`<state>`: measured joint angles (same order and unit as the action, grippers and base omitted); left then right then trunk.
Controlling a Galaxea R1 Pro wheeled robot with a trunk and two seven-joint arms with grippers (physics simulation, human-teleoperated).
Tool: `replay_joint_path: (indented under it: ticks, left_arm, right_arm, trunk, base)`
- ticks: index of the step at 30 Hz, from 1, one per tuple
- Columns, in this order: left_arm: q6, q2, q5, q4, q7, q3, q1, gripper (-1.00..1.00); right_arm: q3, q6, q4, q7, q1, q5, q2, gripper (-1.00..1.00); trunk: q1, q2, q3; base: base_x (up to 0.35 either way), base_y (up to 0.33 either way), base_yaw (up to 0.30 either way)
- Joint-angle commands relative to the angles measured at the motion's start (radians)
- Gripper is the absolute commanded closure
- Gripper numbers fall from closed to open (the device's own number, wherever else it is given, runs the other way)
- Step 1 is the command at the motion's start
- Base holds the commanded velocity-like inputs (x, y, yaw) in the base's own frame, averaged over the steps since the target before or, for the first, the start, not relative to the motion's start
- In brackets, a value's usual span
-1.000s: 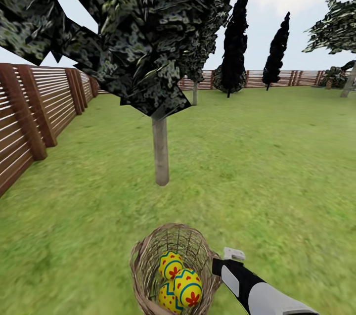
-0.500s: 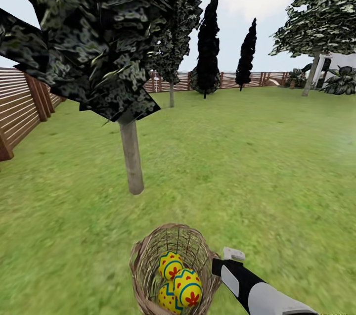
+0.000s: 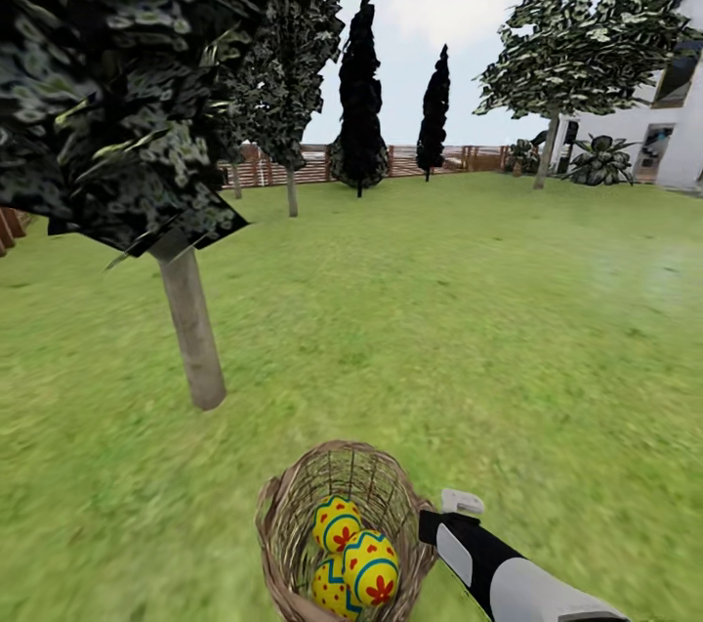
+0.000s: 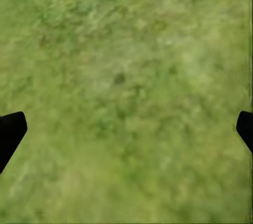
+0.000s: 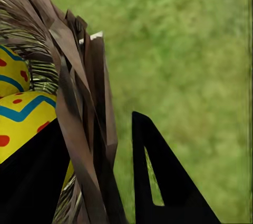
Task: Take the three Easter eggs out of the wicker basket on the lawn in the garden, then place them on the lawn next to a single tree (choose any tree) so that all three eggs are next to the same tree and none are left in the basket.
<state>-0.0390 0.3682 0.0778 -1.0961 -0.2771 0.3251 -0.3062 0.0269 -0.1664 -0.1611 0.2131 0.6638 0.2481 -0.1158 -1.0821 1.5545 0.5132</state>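
Note:
The wicker basket [image 3: 289, 517] sits low in the head view and holds three yellow Easter eggs [image 3: 337, 521] [image 3: 371, 566] [image 3: 326, 591]. My right gripper [image 5: 97, 129] is shut on the basket's braided rim [image 5: 87, 103], one finger inside and one outside. In the right wrist view, egg shells [image 5: 21, 116] show just inside the weave. My left gripper [image 4: 126, 129] is open over bare lawn [image 4: 126, 50], with nothing between its fingers. A tree with a pale trunk [image 3: 192, 334] stands ahead and to the left of the basket.
Open lawn [image 3: 488, 310] stretches ahead and to the right. Farther off stand another pale-trunked tree [image 3: 547, 148], two black cypress-like trees [image 3: 359, 95], a slatted fence [image 3: 469, 158] and a white house [image 3: 674, 124] at the far right.
The whole view has swung to the right: the near tree and fence slid left and a house came into view. The basket and right arm keep the same place in the picture.

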Motion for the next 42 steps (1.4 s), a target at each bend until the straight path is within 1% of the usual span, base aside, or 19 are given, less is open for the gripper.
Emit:
replay_joint_path:
  ticks: [1, 9, 15, 28, 33, 42]
  left_arm:
    - [-0.004, 0.0, 0.008, -0.001, -0.005, 0.002, -0.001, -1.0]
    - [-0.004, 0.0, 0.008, -0.002, -0.005, 0.002, -0.001, -1.0]
    - [0.017, 0.0, 0.008, -0.001, -0.007, 0.002, -0.002, -1.0]
    - [0.019, 0.0, 0.008, -0.001, -0.007, 0.002, -0.002, -1.0]
    - [0.019, 0.0, 0.008, -0.001, -0.007, 0.002, -0.002, -1.0]
    - [0.019, 0.0, 0.008, -0.001, -0.007, 0.002, -0.002, -1.0]
  right_arm:
    - [-0.001, -0.005, -0.003, 0.005, 0.0, 0.007, -0.001, 1.0]
    - [-0.001, -0.005, -0.003, 0.005, 0.0, 0.007, -0.001, 1.0]
    - [-0.001, -0.005, -0.003, 0.005, 0.0, 0.007, -0.001, 1.0]
    - [0.0, -0.004, -0.002, 0.005, 0.0, 0.007, -0.001, 1.0]
    - [-0.001, 0.013, -0.002, 0.005, 0.0, 0.007, 0.0, 1.0]
    - [-0.002, 0.015, -0.003, 0.005, 0.0, 0.007, 0.001, 1.0]
  trunk:
    - [0.0, 0.001, 0.0]
    - [0.0, 0.001, -0.004]
    - [0.0, 0.001, -0.004]
    - [0.0, 0.001, -0.004]
    - [0.0, 0.001, -0.004]
    - [0.0, 0.001, -0.004]
  base:
    - [0.231, -0.225, -0.277]
    - [0.231, -0.224, -0.224]
    - [0.231, -0.225, -0.01]
    - [0.238, -0.21, 0.0]
    - [0.256, -0.171, 0.0]
    - [0.256, -0.171, 0.0]
